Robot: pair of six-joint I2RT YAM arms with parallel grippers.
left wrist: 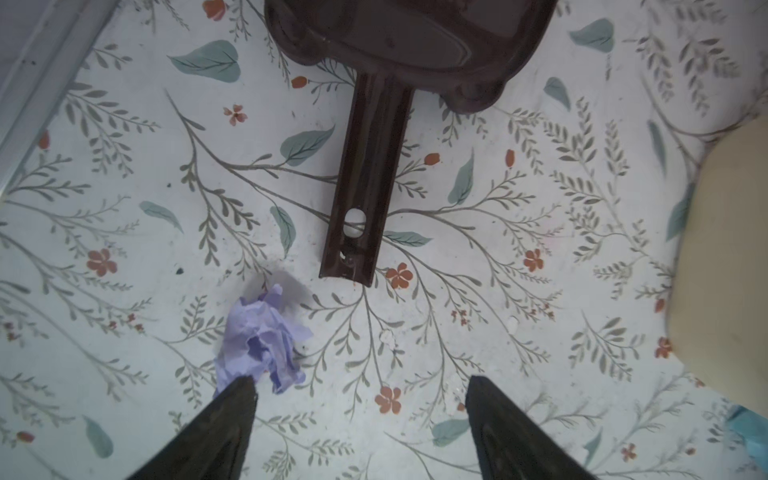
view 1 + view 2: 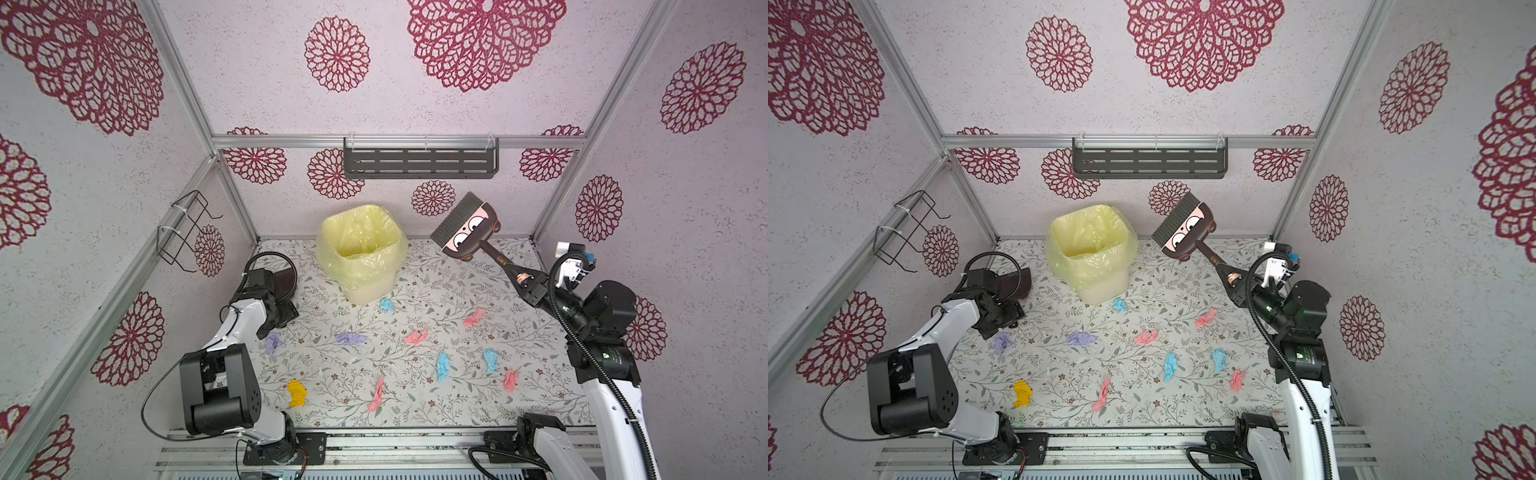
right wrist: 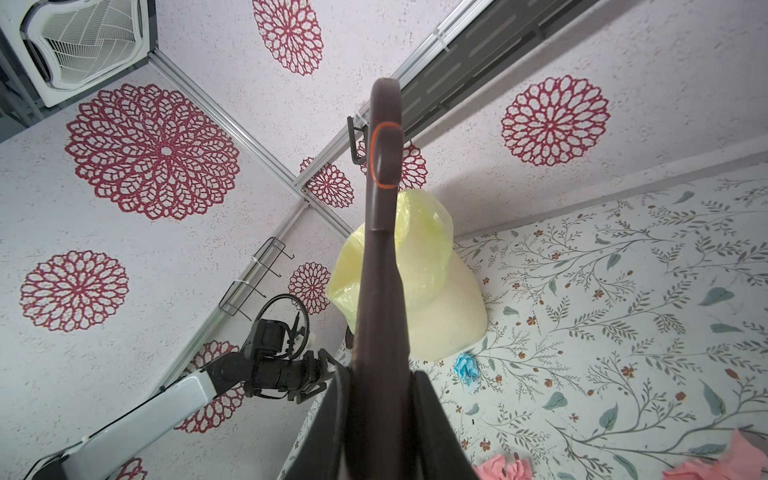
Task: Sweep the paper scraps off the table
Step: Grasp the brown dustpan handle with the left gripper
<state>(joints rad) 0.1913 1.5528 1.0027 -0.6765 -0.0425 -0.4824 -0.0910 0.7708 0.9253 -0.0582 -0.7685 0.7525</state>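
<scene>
Clock: 12 o'clock is the back wall and 6 o'clock the front rail, as a top view shows them.
Paper scraps [image 2: 443, 366]: these lie loose all over the surface [image 2: 457, 411]. They run from the yellow one at 8 o'clock of its middle to pink ones at 3 and 4 o'clock, and none is gathered yet.
Lilac wad [image 1: 262, 340]: this is the scrap nearest the left arm, just beside one finger, on its 6 o'clock side.
Left end effector [image 1: 361, 381]: it is released, with the jaws wide apart over the surface and nothing between them.
Dustpan handle [image 1: 365, 178]: it lies ahead at 12 o'clock from that end effector and apart from it, free end facing the jaws. Its long axis runs nearly 6 to 12, in line with the gap.
Dustpan [image 2: 284, 279]: it lies on the surface close to the left wall.
Nearer arm: the left is nearer by far. I judge a straight advance along the handle would bring it between the fingers.
Right end effector [image 2: 525, 286]: it is clenched on the handle of the brush [image 2: 465, 226], well apart at 3 o'clock. The brush head is raised between 10 and 11 o'clock, clear of the surface.
Bin [image 2: 361, 257]: it stands at the back, at about 2 o'clock from the dustpan.
</scene>
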